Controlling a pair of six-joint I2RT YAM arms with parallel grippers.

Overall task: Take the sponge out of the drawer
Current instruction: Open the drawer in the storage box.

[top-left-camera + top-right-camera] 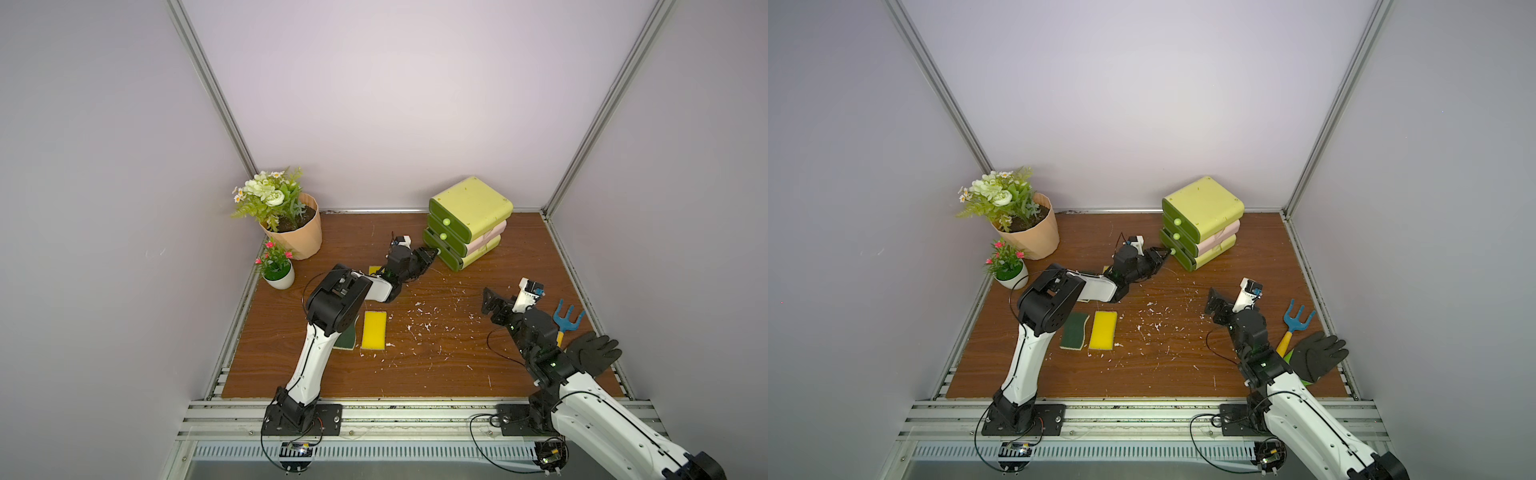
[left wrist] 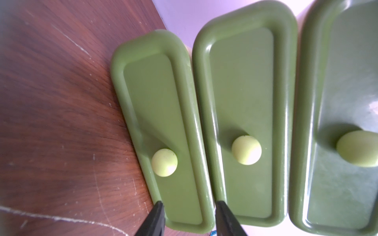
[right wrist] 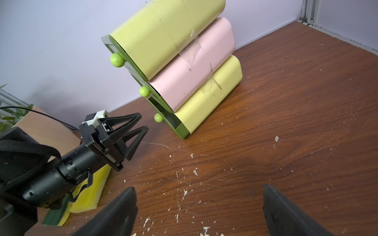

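Concealing its contents: bottom drawer (image 2: pixel 153 102)

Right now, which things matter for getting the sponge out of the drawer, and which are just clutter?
Job: drawer stack; bottom drawer, slightly open; its knob; left claw, open, just short of the knob.

Lying about: yellow sponge and green-faced sponge on the table; large flowerpot; small flowerpot; blue rake; black glove; white crumbs.

From high over the front edge, both top views show you the whole worktop (image 1: pixel 436 374). Your left wrist view faces the drawer unit (image 2: pixel 241 81) close up, your right wrist view from farther back.
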